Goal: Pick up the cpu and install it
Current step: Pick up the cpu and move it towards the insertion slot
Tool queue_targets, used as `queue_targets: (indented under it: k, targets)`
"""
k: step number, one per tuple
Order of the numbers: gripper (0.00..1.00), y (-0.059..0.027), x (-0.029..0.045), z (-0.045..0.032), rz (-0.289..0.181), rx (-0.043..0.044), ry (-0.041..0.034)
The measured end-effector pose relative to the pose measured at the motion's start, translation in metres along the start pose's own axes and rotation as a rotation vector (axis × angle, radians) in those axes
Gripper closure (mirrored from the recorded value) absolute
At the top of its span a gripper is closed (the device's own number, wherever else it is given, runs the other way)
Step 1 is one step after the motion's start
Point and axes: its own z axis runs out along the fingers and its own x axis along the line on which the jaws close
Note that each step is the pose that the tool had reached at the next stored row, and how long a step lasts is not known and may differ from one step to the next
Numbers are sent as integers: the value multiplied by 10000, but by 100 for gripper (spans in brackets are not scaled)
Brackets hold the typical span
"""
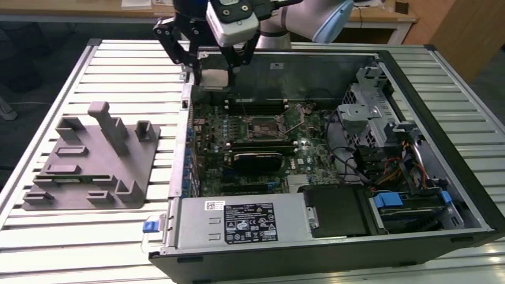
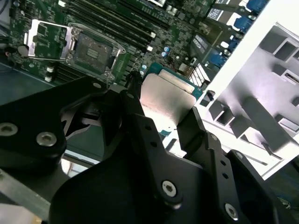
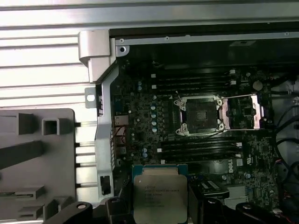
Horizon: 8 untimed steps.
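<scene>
At the exterior view's left, a grey plastic tray (image 1: 91, 160) lies on the slatted table (image 1: 47, 236), just beside the open computer case (image 1: 332, 248). The gripper (image 1: 211, 72) hangs above the case wall nearest the tray. Its fingers (image 2: 140, 121) pinch the cpu (image 1: 213, 80) by opposite edges, clear of the motherboard (image 1: 308, 157). Further right, the processor socket (image 1: 264, 126) stands open, well apart from the cpu.

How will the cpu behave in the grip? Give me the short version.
The cpu is a thin flat plate with a metal top: probably stiff and light. The gripper pinches it by its thin edges, so it might slip or twist if the hold loosens. Such a chip is likely fragile if dropped on the board.
</scene>
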Motion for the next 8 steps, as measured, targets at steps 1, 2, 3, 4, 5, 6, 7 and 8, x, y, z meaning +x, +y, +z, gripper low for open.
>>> queue_targets:
  k: [1, 2, 3, 4, 5, 6, 7, 8]
  targets:
    - [45, 2, -30, 1, 0, 1, 1]
    - [45, 4, -57, 2, -1, 1, 1]
    - [45, 6, -85, 3, -2, 1, 1]
    - [45, 8, -112, 5, -2, 0, 0]
    - [45, 10, -141, 6, -2, 0, 1]
    - [45, 13, -172, 8, -1, 0, 1]
    - [45, 15, -203, 9, 0, 0, 3]
    - [45, 18, -238, 11, -1, 1, 6]
